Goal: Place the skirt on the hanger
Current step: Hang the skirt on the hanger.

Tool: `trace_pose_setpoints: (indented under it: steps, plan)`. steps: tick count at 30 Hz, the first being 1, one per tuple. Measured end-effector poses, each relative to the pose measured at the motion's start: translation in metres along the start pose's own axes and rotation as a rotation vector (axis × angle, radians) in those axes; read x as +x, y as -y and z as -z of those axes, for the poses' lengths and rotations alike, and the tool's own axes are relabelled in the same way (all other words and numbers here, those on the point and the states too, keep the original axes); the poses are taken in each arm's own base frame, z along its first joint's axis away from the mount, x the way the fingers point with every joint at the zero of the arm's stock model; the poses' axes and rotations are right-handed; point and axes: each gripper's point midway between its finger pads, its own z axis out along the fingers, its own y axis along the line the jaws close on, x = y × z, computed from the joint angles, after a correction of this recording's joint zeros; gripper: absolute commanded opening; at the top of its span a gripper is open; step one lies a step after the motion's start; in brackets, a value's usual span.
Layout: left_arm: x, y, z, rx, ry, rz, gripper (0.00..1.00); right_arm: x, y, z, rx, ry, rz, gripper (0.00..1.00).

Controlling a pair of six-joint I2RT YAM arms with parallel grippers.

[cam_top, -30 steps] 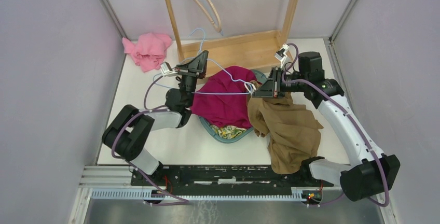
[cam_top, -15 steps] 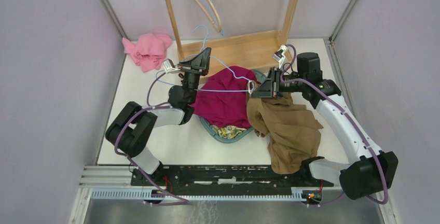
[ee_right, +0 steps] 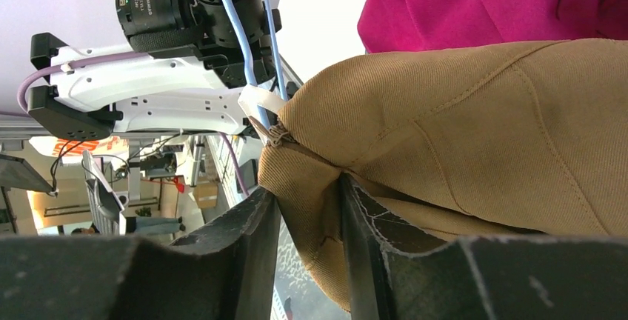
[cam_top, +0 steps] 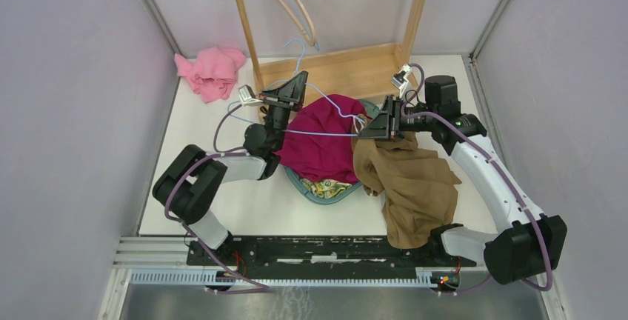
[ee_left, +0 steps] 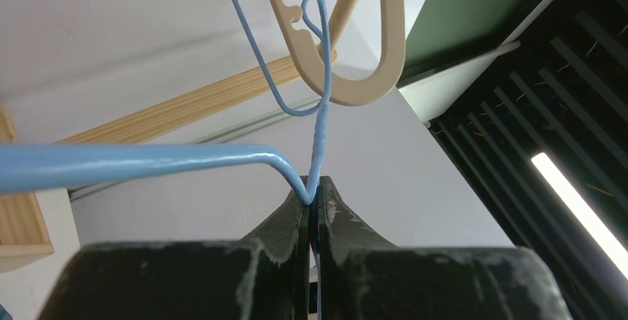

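Note:
A light-blue wire hanger is lifted over the table's middle, and my left gripper is shut on its neck. In the left wrist view the fingers pinch the wire just under the twisted stem. The tan skirt lies heaped at the right, its upper corner raised to the hanger's right end. My right gripper is there, jaws apart, with a fold of the skirt still hanging loosely between the fingers. A white loop on the skirt sits against the blue wire.
A magenta garment lies under the hanger in a teal basket, on a yellow patterned cloth. A pink cloth sits at the back left. A wooden rack with beige hangers stands at the back, walls on both sides.
My right gripper's jaws have parted from shut on the skirt's corner. The left gripper has carried the hanger slightly to the right, still shut on it.

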Motion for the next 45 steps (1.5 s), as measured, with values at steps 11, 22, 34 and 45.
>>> trace_pose_setpoints:
  steps: [11,22,34,45]
  plan:
    - [0.009,0.001,0.003,-0.002,-0.015,0.011,0.08,-0.002,0.006,0.011,0.046,0.025,0.015,0.55]
    - [0.023,-0.023,0.004,-0.052,-0.018,0.013,0.08,-0.01,-0.006,0.036,0.127,0.107,0.11,0.4]
    - [0.035,-0.023,-0.002,-0.045,-0.021,0.03,0.08,-0.001,0.011,0.05,0.241,0.122,0.105,0.22]
    - [0.048,-0.02,-0.009,-0.028,-0.034,0.05,0.08,0.002,0.017,0.054,0.273,0.124,0.105,0.24]
